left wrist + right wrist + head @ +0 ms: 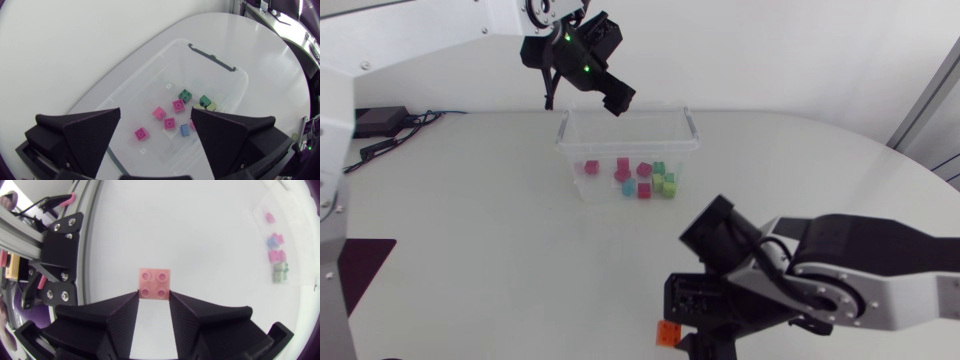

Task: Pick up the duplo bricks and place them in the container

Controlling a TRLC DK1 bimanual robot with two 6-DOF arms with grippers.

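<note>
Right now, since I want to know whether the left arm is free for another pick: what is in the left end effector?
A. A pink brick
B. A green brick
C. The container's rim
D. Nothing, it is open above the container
D: in the left wrist view the left end effector has its fingers spread wide with nothing between them, above the container, whose bricks lie on its floor.

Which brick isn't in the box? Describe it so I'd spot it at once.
Find the clear container in the middle of the table, holding coloured bricks. Then go to the right gripper: one small brick is held at its tip. It is orange-pink with four studs, the only one outside the container.
</note>
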